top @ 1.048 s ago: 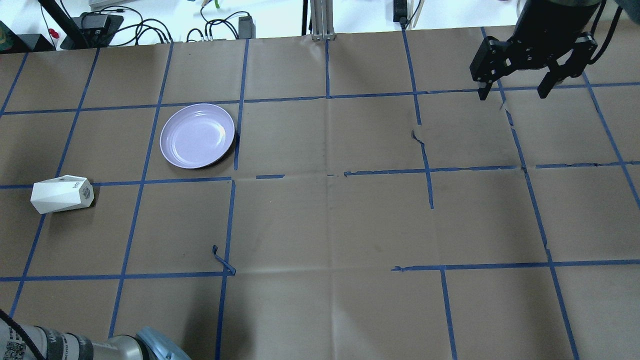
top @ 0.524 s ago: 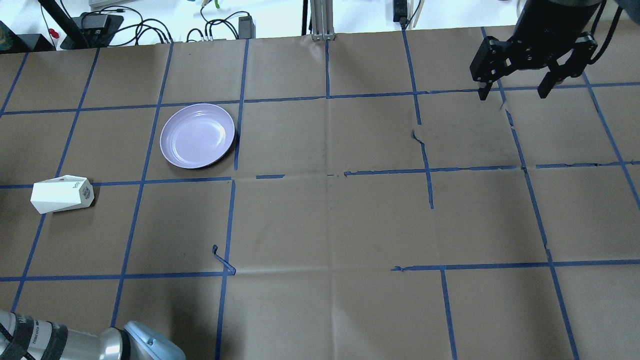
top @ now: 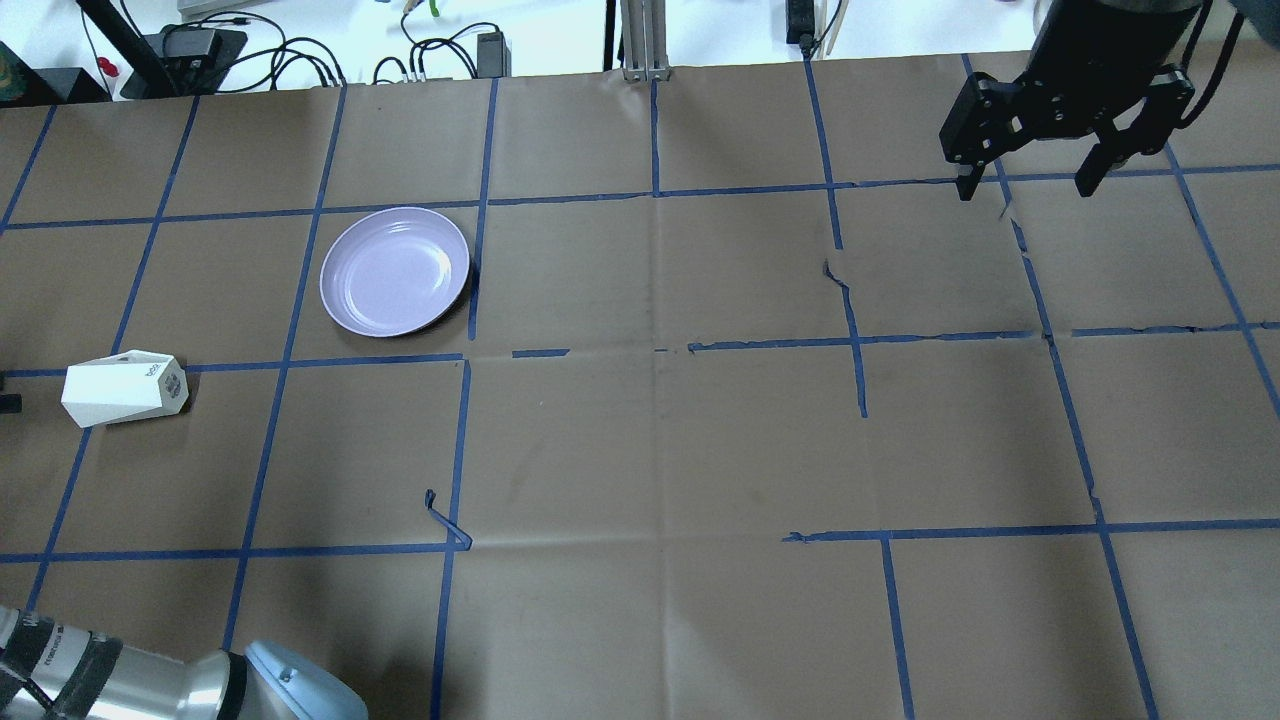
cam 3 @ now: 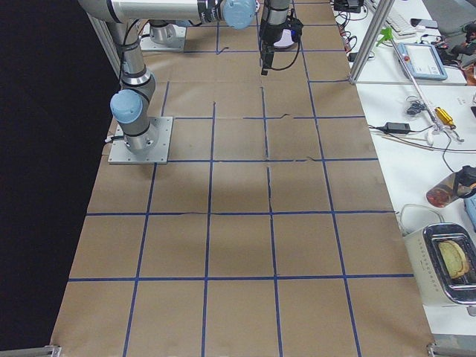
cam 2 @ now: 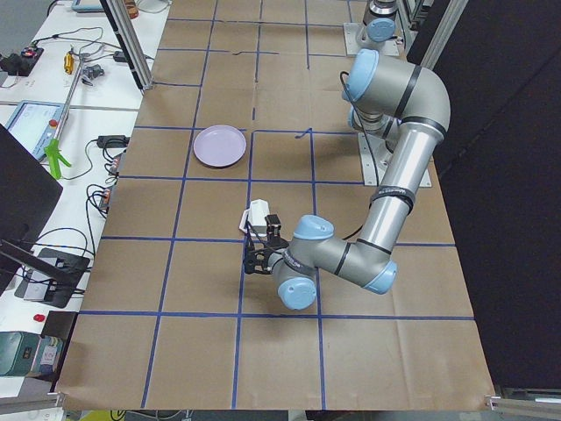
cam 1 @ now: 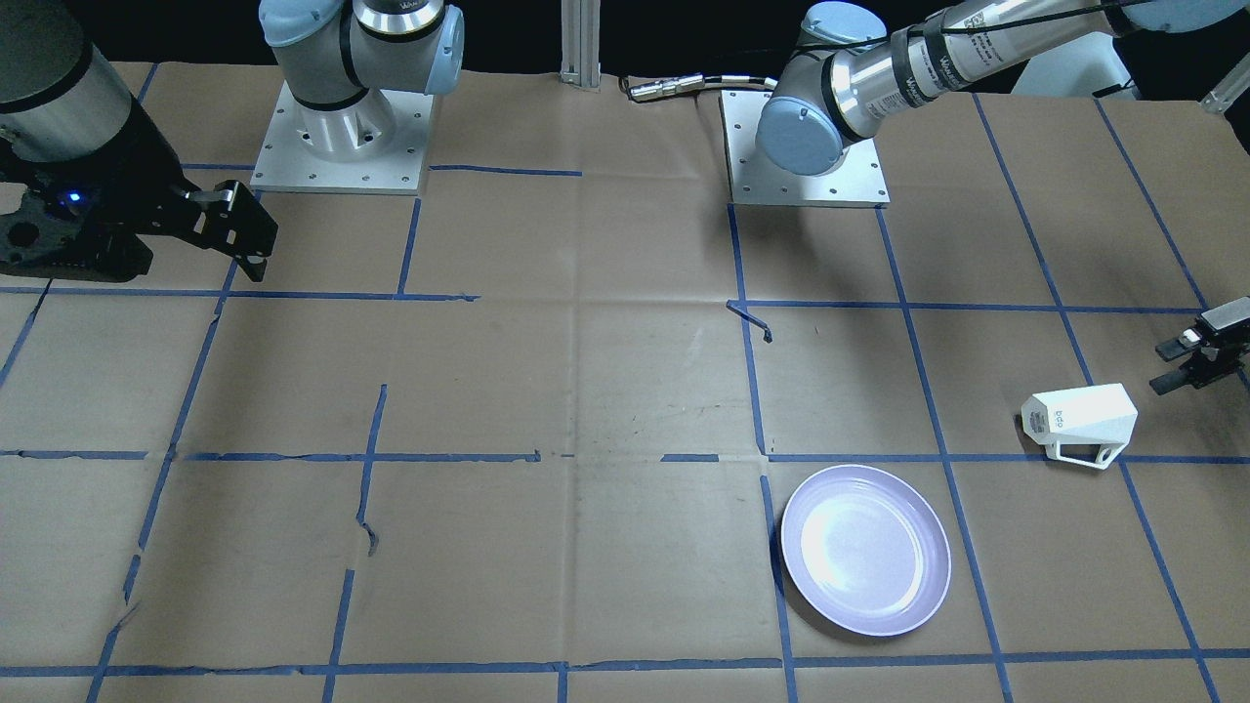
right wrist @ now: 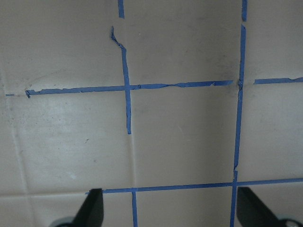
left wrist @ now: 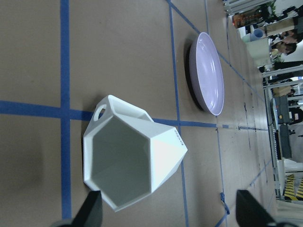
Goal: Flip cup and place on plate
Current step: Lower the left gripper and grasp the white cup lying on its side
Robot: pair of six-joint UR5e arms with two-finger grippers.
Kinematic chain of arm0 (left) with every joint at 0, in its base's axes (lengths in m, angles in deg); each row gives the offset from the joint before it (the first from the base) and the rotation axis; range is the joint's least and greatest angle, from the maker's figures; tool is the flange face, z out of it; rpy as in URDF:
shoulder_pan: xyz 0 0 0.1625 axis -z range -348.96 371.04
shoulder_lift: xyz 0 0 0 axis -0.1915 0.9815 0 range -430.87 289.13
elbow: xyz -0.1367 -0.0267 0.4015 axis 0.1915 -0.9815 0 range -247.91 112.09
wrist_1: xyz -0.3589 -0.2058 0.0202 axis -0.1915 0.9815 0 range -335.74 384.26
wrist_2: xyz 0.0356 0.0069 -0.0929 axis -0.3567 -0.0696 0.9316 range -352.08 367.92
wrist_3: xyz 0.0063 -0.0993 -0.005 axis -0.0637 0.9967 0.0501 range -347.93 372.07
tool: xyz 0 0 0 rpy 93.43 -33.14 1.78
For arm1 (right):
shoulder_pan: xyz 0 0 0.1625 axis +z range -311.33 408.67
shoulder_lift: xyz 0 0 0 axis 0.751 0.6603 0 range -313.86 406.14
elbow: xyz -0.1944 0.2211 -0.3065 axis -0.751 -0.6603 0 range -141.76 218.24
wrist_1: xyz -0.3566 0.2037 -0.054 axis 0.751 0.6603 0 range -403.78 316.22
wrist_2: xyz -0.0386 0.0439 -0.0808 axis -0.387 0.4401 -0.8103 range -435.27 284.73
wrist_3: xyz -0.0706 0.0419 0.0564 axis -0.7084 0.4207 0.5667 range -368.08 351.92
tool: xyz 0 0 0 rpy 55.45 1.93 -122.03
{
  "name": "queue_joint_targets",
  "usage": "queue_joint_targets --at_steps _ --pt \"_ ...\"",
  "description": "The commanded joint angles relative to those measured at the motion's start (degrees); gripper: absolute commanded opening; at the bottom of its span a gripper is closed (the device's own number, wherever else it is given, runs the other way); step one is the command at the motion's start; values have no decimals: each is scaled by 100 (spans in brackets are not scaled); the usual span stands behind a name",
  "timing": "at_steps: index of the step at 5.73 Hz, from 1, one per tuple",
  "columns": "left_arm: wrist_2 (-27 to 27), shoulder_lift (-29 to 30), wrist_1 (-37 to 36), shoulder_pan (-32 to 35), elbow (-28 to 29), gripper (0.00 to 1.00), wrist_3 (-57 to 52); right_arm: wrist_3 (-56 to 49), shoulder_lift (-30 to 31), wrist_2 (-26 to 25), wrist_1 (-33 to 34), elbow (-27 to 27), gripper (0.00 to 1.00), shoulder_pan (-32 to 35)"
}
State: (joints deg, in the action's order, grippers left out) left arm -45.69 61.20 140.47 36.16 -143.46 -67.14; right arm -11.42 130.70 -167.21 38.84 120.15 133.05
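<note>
The white faceted cup (top: 122,386) lies on its side at the table's left, with its handle (cam 1: 1084,455) against the paper. Its open mouth faces my left wrist camera (left wrist: 125,172). The lavender plate (top: 395,271) lies empty, apart from the cup; it also shows in the front view (cam 1: 865,550) and in the left wrist view (left wrist: 208,71). My left gripper (cam 1: 1180,363) is open and empty, a short way from the cup's mouth. My right gripper (top: 1030,185) is open and empty above the far right of the table.
Brown paper with a blue tape grid (top: 655,350) covers the table. A loose curl of tape (top: 445,525) sticks up near the front left. Cables and boxes (top: 200,45) lie beyond the far edge. My left arm's elbow (top: 290,690) is at the bottom left.
My left arm's elbow has shifted at the bottom left, and the left gripper's tips now show at the left edge beside the cup. The cup, plate and right gripper have not moved.
</note>
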Motion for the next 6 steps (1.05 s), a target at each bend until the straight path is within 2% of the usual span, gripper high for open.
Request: queue_joint_targets --at_steps 1,5,6 --pt "289 362 236 45 5 99 -209 0 0 0 0 0 100 0" --pt "264 364 526 362 -101 99 -192 0 0 0 0 0 100 0" --pt "829 364 491 353 -83 98 -165 0 0 0 0 0 100 0"
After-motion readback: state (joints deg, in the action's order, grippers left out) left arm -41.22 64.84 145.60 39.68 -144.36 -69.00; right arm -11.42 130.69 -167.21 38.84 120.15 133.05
